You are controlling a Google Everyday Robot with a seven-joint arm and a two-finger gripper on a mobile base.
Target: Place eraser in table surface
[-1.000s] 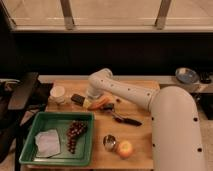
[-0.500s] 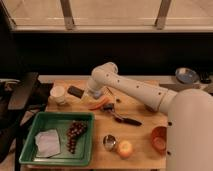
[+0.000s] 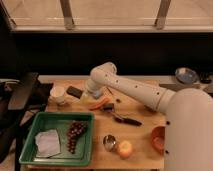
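The small flat black rectangular eraser [image 3: 75,92] is up off the light-brown wooden table surface [image 3: 142,134], left of centre, beside a white cup [image 3: 58,94]. The gripper [image 3: 91,96] hangs just right of it, above an orange carrot [image 3: 99,104].

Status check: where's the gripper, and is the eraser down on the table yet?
Gripper low a little left of table's centre, by the carrot. Eraser up off table surface, right of white cup. Nothing on top of it.
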